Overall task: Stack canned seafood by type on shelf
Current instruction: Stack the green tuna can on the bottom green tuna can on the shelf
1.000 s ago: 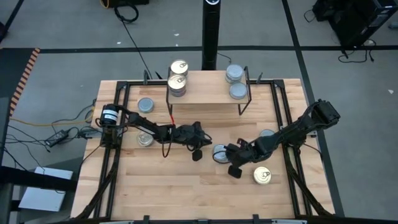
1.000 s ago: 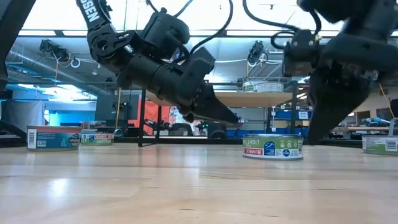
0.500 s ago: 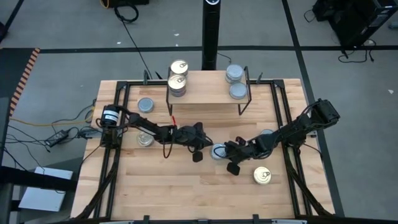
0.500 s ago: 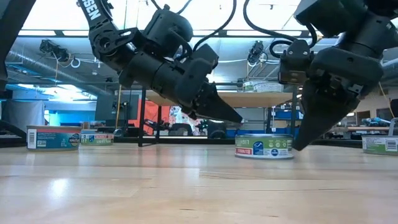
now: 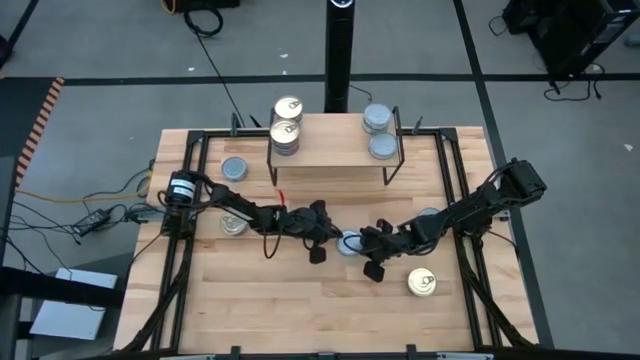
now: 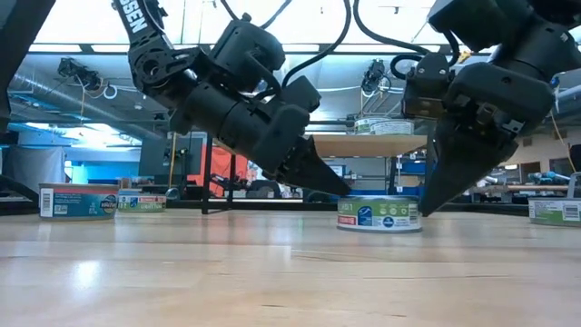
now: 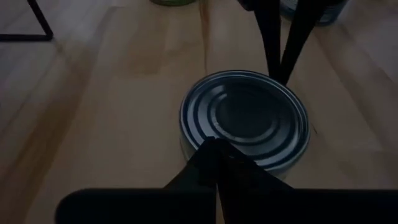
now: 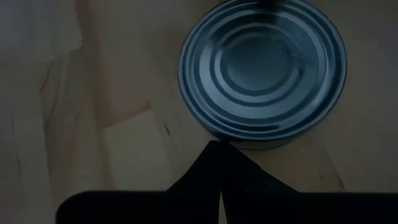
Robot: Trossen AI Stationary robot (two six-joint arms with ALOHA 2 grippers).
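Pale slatted wooden tabletop (image 5: 290, 310) stands on grey floor (image 5: 100, 40).

A pale wooden slatted desk (image 5: 270, 310) sits on a grey floor (image 5: 100, 40) crossed by dark lines. A black metal frame (image 5: 185, 270) runs along the desk's left and right edges and across its back. A black upright post (image 5: 338, 55) stands just behind the desk's back edge. Left of the desk, black cables (image 5: 105, 215) lie on the floor, and a white box (image 5: 65, 300) sits near the front left corner. An orange and black striped strip (image 5: 40, 115) lies on the floor farther left. Dark equipment (image 5: 570, 35) occupies the far right corner. From desk level, the room behind shows bright ceiling lights (image 6: 82, 23) and blue walls (image 6: 100, 168).
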